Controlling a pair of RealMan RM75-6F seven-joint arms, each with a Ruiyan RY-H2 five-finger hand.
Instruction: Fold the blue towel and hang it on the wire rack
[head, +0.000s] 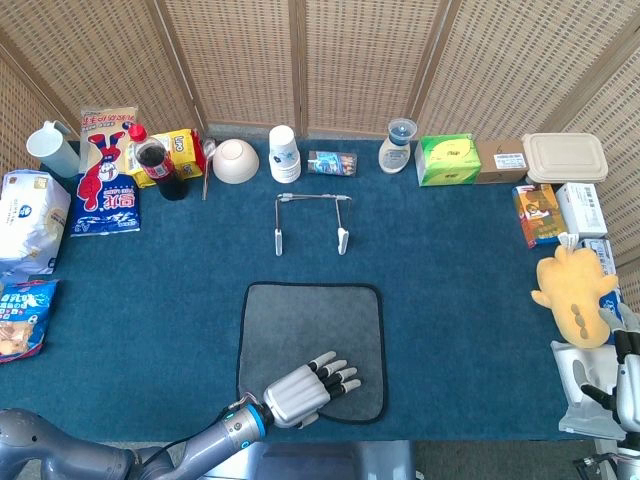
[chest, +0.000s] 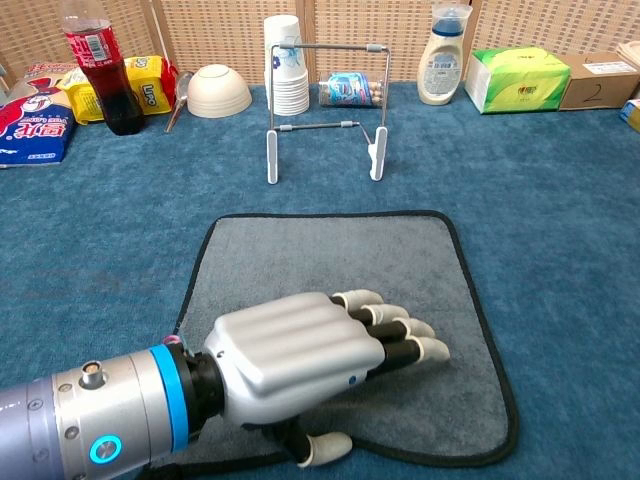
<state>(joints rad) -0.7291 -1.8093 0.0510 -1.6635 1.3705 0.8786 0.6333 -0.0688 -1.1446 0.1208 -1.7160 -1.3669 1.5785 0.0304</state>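
Left hand (chest: 320, 355), fingers spread and holding nothing, sits over the near edge of the towel (head: 312, 325), flat on the counter (head: 450, 300); wire rack (head: 311, 222) straight beyond; right hand (head: 620, 375) well off, state unclear.

Both my cameras give bright, even pictures with soft light and no hard glare. In the chest view my left hand (chest: 300, 365) fills the lower frame, its silver back carrying a mild sheen, and it throws a soft shadow beneath onto the towel (chest: 330, 270). That view is sharp up close and stays fairly crisp back to the wire rack (chest: 325, 100). The head view looks down from above; the woven screens (head: 320, 50) splay outward toward the corners, and small labels along the back row are too fine to read.
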